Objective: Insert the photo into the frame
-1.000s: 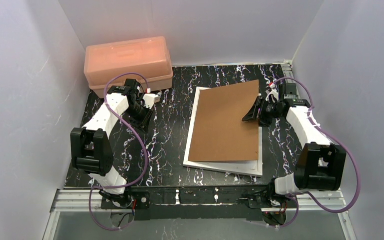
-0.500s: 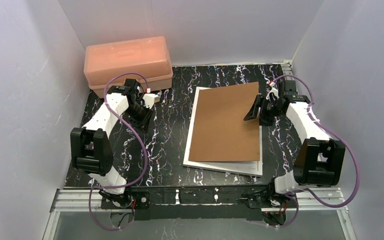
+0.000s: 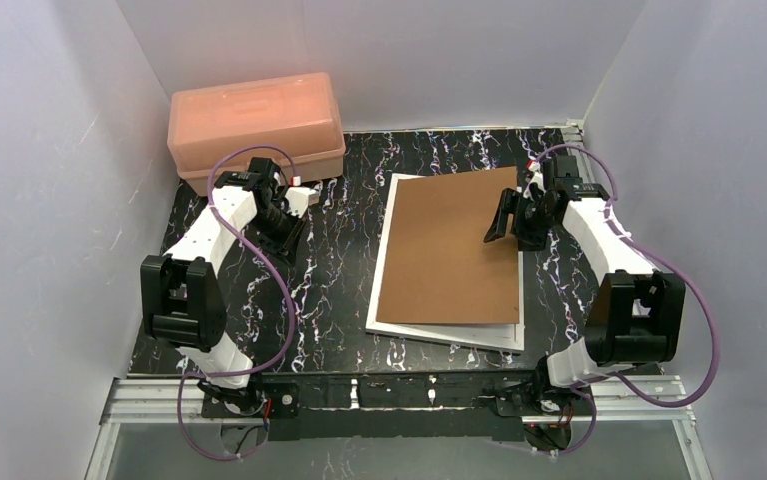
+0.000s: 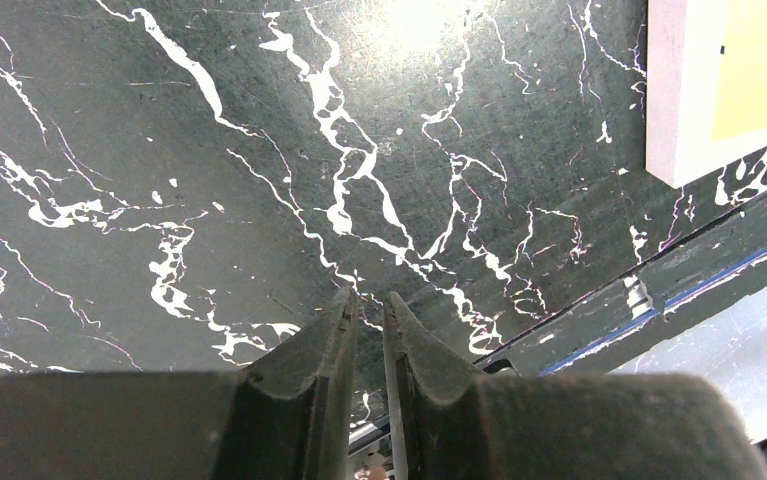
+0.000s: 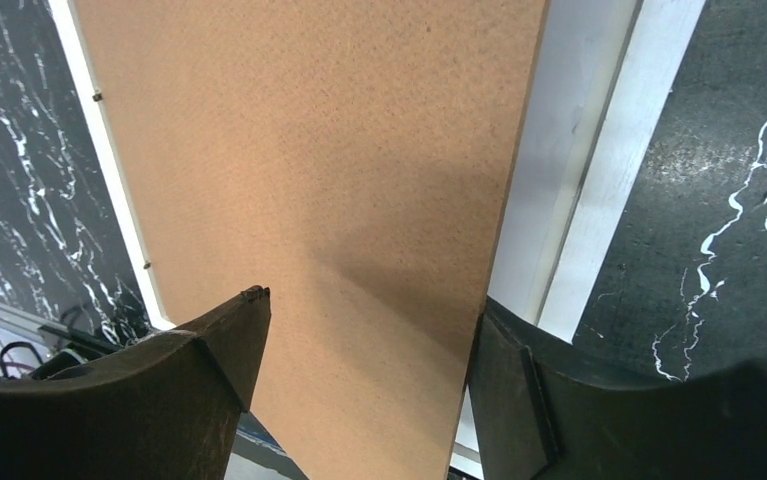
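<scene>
Frame is lying flat on the table, right of centre, long side running away from the arm bases. Brown backing board is sitting on top of it, skewed, its far right corner overhanging the frame's far rail while white is showing along the left and near sides. Right gripper is hovering at the board's right edge towards the far end, jaws standing wide apart: in the wrist view one finger is hanging above the board's face and the other is sitting right at the board's edge, over the frame's right rail. It is not clamping anything. A flat white strip is showing between the board's edge and that rail; cannot tell whether that is the photo's back, and no printed side is showing in any view. Left gripper is parking over bare table, well apart from the frame and just in front of the pink box, jaws nearly together with only a thin slit and nothing between them.
</scene>
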